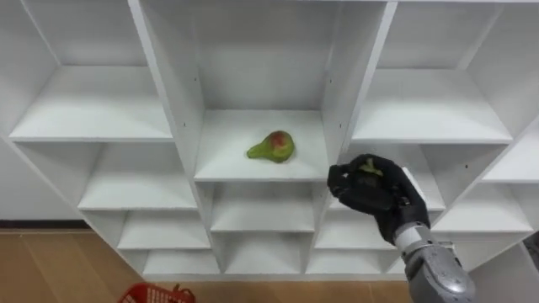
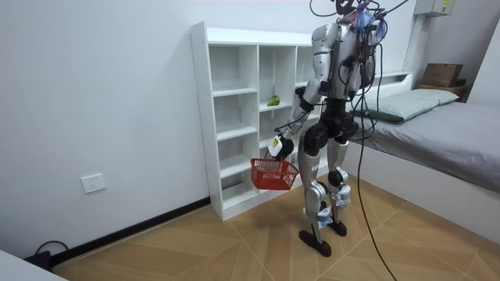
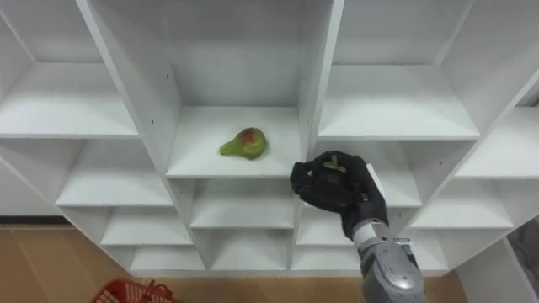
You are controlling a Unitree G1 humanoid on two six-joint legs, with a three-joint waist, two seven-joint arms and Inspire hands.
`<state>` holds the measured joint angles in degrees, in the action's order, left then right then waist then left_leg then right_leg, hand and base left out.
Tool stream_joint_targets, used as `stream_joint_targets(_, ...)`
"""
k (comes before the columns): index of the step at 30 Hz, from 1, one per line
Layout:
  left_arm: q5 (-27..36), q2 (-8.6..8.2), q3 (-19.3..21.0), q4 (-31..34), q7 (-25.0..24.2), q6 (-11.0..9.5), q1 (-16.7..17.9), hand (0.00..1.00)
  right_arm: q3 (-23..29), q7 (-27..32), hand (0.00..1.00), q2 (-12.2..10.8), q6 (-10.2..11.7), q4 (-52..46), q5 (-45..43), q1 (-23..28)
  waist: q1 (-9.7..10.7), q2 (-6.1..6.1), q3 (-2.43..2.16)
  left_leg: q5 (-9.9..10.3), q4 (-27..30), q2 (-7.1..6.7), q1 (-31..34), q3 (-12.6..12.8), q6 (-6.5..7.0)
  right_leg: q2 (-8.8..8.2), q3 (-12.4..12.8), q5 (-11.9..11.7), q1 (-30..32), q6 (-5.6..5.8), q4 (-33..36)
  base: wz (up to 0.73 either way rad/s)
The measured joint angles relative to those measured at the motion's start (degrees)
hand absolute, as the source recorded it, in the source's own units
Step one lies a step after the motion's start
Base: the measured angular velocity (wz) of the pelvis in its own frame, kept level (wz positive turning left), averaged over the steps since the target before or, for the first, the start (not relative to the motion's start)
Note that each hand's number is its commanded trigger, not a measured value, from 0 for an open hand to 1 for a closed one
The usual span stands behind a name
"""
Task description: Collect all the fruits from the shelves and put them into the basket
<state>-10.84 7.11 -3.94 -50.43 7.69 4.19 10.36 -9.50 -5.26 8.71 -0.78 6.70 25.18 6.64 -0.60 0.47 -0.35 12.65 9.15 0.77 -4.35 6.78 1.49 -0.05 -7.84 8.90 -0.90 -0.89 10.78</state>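
- One red basket point(image 2: 273, 173) hangs low and to the left of the pear, carried by the left robot hand point(image 2: 278, 146), which is closed on its handle. What lies inside the basket cannot be made out.
- One white closet point(image 1: 93, 114) of open compartments stands around the pear, and the robot stands upright just before it.
- One pear point(image 1: 271, 146), green with a red blush, lies on its side on the shelf of the closet's middle column, alone in that compartment.
- The right robot hand point(image 1: 379, 198), in a black glove, is raised just to the right of the pear and a little lower. It is in front of the upright board that bounds the pear's compartment.
- Its fingers are curled tight round one small green fruit point(image 1: 370, 168), which peeps out at the top of the fist. The kind of fruit cannot be told.
- The forearm rises to the hand from below and to the right of the pear.
- Count: two fruits, one on the shelf and one in the right robot hand.
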Motion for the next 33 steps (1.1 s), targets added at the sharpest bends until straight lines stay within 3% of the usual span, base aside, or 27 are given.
stream_joint_targets(2, 0.0, 0.00, -0.5, 0.0, -0.7, -0.1, -0.8, 1.00, -2.1, -2.2, 1.00, 0.0, 0.0, -1.4, 2.1, 0.2, 0.0, -0.40, 0.19, 0.0, 0.0, 0.16, 0.2, 0.5, -0.02, 0.18, 0.5, 0.0, 0.3, -0.02, -0.1, -0.08)
stream_joint_targets(8, 0.2, 0.08, -2.0, -0.1, -2.9, -1.8, -1.6, 1.00, -5.2, -9.6, 1.00, 0.8, 0.0, -3.4, 6.1, 2.7, 0.0, -1.25, 0.14, 0.0, 0.0, 0.37, 0.7, 0.8, -0.02, 0.16, 1.3, -0.1, 1.2, 0.02, -0.2, -0.04)
stream_joint_targets(19, 4.1, 0.45, -4.2, -0.2, -4.6, -2.8, -2.6, 1.00, -7.2, -13.7, 1.00, 1.9, 0.0, -2.9, 9.5, 3.2, -0.1, -2.21, 0.27, 0.0, 0.2, 0.50, 1.3, 1.1, -0.02, 0.20, 1.3, -0.1, 2.0, -0.03, 0.0, -0.02)
stream_joint_targets(27, 6.8, 0.51, -5.9, -0.2, -4.5, -2.8, -4.2, 1.00, -9.6, -13.8, 1.00, 2.0, -0.5, 10.9, 9.5, 2.8, -0.5, -2.30, 0.38, 0.0, 0.8, 0.60, 2.8, 0.7, -0.02, 0.17, 0.3, -0.6, 2.6, -0.25, 0.1, 0.04)
stream_joint_targets(33, 6.9, 0.56, -9.4, 2.5, -4.6, -2.6, -6.4, 1.00, -10.1, -10.8, 1.00, 2.0, -0.5, 19.6, 9.9, 2.0, -0.6, -1.17, 0.78, 0.0, 2.6, 0.36, 6.7, -0.9, -0.04, -0.19, -1.8, -0.9, 5.2, -0.37, 0.4, 0.14)
